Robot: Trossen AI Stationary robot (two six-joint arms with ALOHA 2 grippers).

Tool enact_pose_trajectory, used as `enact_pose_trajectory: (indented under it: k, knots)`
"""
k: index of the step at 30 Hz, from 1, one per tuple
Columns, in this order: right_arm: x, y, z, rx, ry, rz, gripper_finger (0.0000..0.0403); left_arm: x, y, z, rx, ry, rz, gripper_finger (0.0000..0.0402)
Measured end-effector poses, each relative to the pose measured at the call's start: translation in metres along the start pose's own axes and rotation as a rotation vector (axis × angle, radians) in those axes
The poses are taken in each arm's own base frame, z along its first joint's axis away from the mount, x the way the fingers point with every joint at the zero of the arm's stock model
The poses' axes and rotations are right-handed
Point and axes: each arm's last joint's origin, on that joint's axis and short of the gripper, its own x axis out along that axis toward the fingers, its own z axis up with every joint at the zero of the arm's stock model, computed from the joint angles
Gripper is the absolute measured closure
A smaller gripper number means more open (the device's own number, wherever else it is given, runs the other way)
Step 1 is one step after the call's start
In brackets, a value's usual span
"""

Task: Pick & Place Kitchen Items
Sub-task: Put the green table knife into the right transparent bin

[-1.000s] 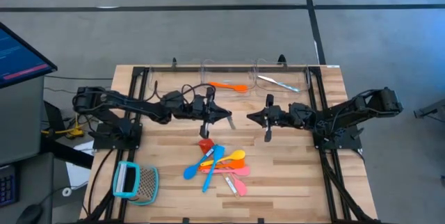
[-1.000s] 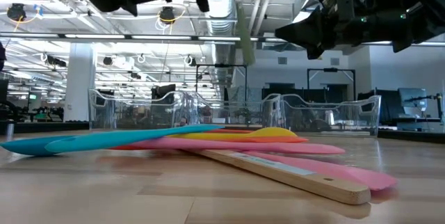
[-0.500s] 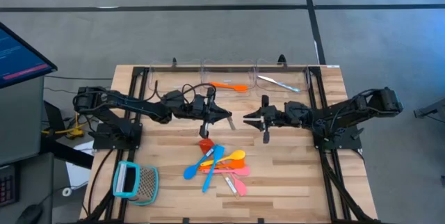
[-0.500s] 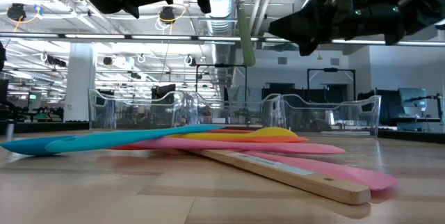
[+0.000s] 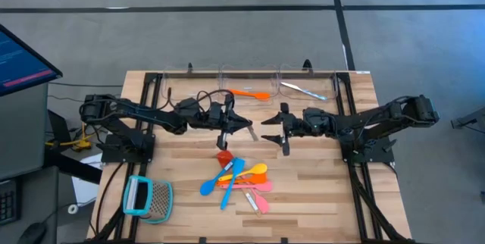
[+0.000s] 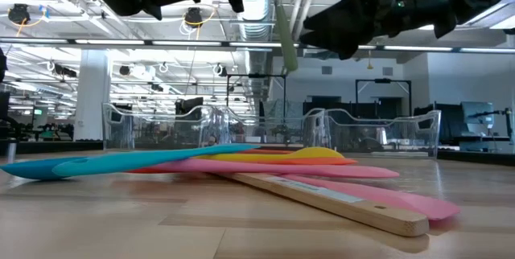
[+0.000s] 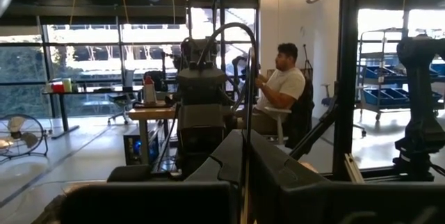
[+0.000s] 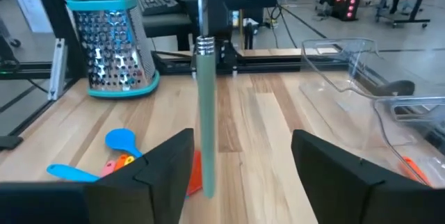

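Item in hand: one utensil with a grey-green handle and metal collar, hanging handle end down, well above the far edge of the loose heap of coloured plastic utensils [image 5: 241,180]. The left gripper [image 5: 229,125], directly above that edge, is pinching the metal part above the handle between closed fingers. The right gripper [image 5: 270,125] is advancing toward the handle from the heap's far right side, and its fingers, shut a second ago, are now standing wide and empty. By judgement it is lining up to take the utensil over. Heap count: two blue, one red, one orange, one yellow, at least one pink and one pale-handled piece; overlap is preventing a firmer tally. Beyond the heap: three clear plastic bins [image 5: 227,71], one orange utensil [image 5: 250,93] lying in the middle bin, one silvery piece [image 5: 303,90] in the right one. Left of the heap: one teal-framed metal grater [image 5: 149,198].
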Motion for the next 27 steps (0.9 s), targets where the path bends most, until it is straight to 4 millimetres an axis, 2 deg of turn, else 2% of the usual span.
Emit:
enact_pose_trajectory:
  k: [10,15,21,27]
  knots:
    - [0.000,0.001,0.004,-0.001,-0.037,0.039,0.0195,0.011,0.002,0.015,0.009,-0.042,0.001,0.0401]
    - [0.000,0.001,0.005,-0.002,-0.047,0.039,0.0206,0.018,0.004,0.006,0.002,-0.006,0.004,0.0401]
    - [0.000,0.001,0.004,-0.002,-0.043,0.038,0.0214,0.038,0.009,-0.005,-0.004,0.007,0.004,0.0401]
    - [0.000,0.001,0.004,-0.001,-0.037,0.036,0.0225,0.047,0.010,-0.003,-0.010,-0.010,-0.024,0.0401]
